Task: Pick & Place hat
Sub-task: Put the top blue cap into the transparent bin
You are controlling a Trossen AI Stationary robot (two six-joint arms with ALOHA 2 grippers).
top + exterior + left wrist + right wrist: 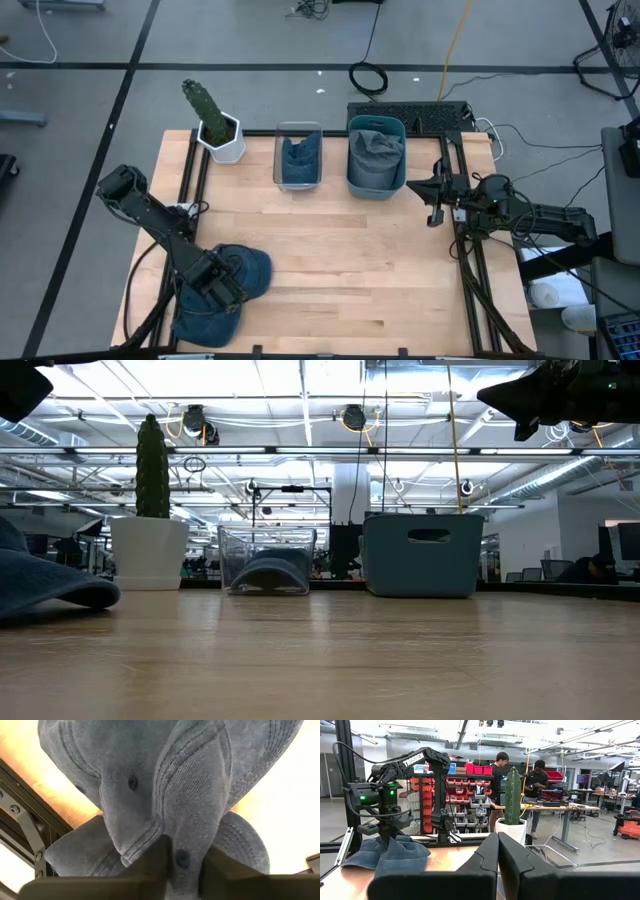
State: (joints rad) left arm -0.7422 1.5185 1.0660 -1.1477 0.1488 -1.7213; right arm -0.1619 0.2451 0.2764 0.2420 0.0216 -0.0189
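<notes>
Hat [228, 285], a blue denim cap, lies at the table's [340, 280] near left corner with the left gripper [222, 283] down on it, fingers [155, 865] pinched shut on a fold of its crown. Farther back, the right gripper [436, 204] hangs above the table's right edge with its fingers [485, 857] pressed together and holding nothing. Along the far edge stand a potted cactus [212, 118] at the left, then a clear bin [298, 156] and a blue bin [376, 155], each with denim inside.
</notes>
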